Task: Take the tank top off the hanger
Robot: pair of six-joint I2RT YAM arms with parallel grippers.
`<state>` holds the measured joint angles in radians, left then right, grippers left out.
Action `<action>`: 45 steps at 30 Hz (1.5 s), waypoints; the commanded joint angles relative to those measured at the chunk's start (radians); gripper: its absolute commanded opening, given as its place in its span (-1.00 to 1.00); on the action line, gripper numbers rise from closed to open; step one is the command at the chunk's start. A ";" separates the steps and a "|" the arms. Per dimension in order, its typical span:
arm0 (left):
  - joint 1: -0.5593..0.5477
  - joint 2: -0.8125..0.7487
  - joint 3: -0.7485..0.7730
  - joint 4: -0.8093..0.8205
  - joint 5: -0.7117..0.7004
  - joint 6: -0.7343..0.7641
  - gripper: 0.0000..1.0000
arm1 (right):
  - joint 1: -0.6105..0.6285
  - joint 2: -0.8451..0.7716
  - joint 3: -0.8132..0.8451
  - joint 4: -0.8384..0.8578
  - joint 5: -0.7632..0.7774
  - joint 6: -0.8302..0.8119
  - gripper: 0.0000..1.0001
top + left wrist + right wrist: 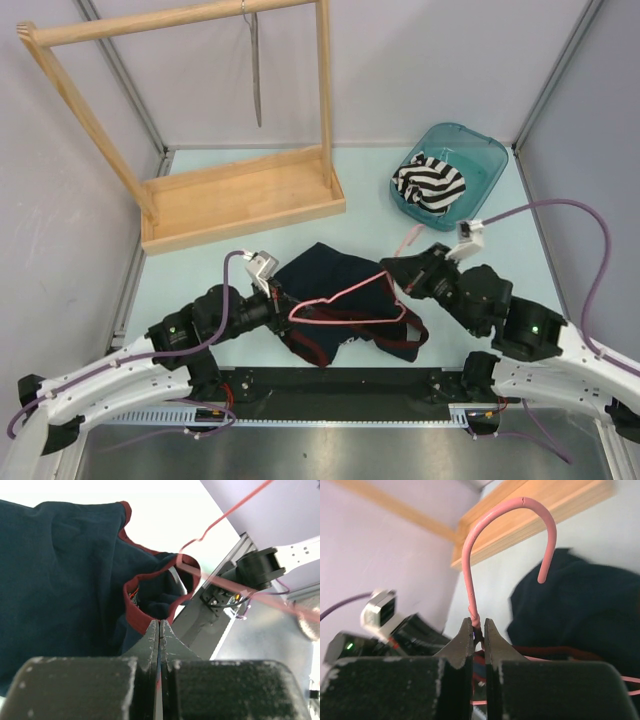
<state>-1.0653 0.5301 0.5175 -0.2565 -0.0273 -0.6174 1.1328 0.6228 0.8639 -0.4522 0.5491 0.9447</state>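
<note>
**Both tools at the garment, top and wrist views.** My left tool (pixel 159 623) has its jaws pressed together on the red trim of the tank top (pixel 60 570), at the cloth's left edge. My right tool (pixel 477 625) is closed on the neck of the pink wire hanger (pixel 464 560), just below the hook, which curves up and over from the jaws. In the top view, the left tool (pixel 283 297) and right tool (pixel 388 268) face each other across the tank top (pixel 320 268). The top lies crumpled, navy with red edging, on the desk (pixel 360 180) at near centre. The hanger (pixel 340 293) runs from one tool to the other, its wire triangle lying over the near part of the cloth. I cannot tell whether a strap is looped round the wire. A wooden rack (pixel 240 195) stands at far left of the desk. At far right, a teal bin (pixel 480 150) holds a striped cloth (pixel 430 183), well apart from the garment.
</note>
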 commanded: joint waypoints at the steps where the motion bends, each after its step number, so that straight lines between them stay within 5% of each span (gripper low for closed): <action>1: -0.005 -0.038 -0.008 0.028 -0.022 -0.050 -1.00 | -0.002 0.092 -0.006 0.428 -0.285 -0.078 -1.00; 7: -0.005 -0.088 0.002 -0.068 -0.097 -0.039 -0.99 | 0.001 0.120 0.070 0.515 -0.540 -0.263 -1.00; 10: -0.005 -0.088 0.044 -0.099 -0.123 -0.002 -0.54 | 0.001 0.066 0.104 0.376 -0.575 -0.358 -1.00; 11: -0.005 -0.085 0.058 -0.108 -0.126 0.004 -0.13 | -0.001 0.033 0.115 0.327 -0.555 -0.403 -1.00; 14: -0.005 -0.087 0.107 -0.129 -0.094 0.008 0.45 | 0.002 -0.014 0.156 0.098 -0.456 -0.464 -1.00; 17: -0.005 -0.122 0.130 -0.083 0.017 -0.016 0.66 | 0.002 -0.080 0.130 -0.028 -0.460 -0.535 -1.00; 26: -0.007 -0.090 0.066 0.424 0.584 -0.254 0.66 | 0.008 -0.118 -0.015 0.144 -0.611 -0.764 -1.00; 30: -0.030 -0.102 -0.052 0.620 0.577 -0.396 0.68 | 0.028 -0.025 -0.005 0.205 -0.551 -0.875 -1.00; 45: -0.171 0.100 -0.088 0.628 0.463 -0.370 0.67 | 0.091 0.078 0.090 0.305 -0.445 -1.026 -1.00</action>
<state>-1.2198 0.5976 0.4355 0.3222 0.4545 -0.9905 1.2083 0.7418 0.8871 -0.2264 0.0654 -0.0395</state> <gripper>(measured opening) 0.834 0.059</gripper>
